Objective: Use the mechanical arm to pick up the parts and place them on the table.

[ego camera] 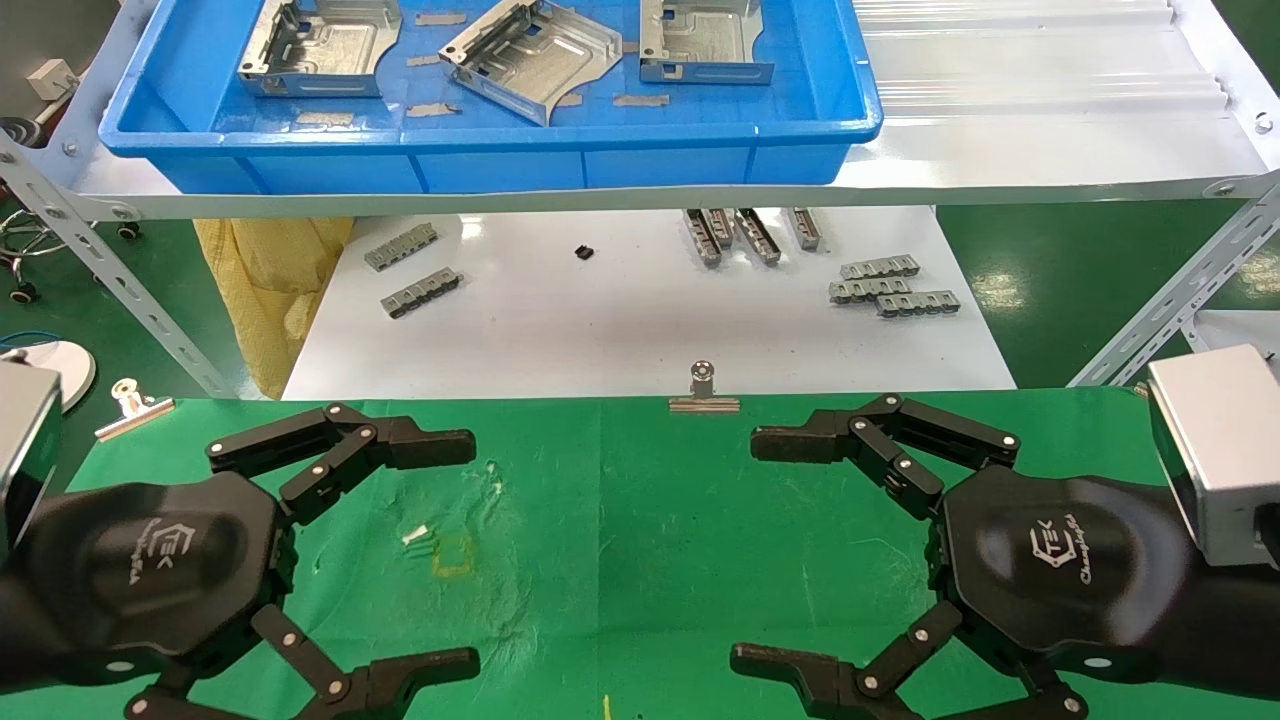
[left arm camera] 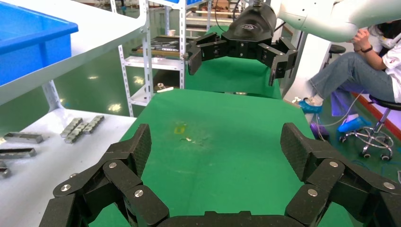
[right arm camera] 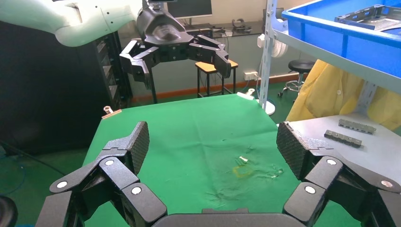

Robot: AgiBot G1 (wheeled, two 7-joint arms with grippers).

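Overhead, parts fill a blue tray beyond the green table

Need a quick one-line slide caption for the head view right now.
Both grippers, left and right, hover open over the green table; three parts wait in the blue tray.

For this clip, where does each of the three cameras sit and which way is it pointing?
Head view: on the robot's head, looking forward and down over the table to the blue tray holding the parts; both open hands show, left hand and right hand.
Left wrist view: on the left arm, facing across the table toward the right hand; its own fingers frame the picture.
Right wrist view: on the right arm, facing the left hand.
Shared: both wrist views show the yellow mark on the cloth.
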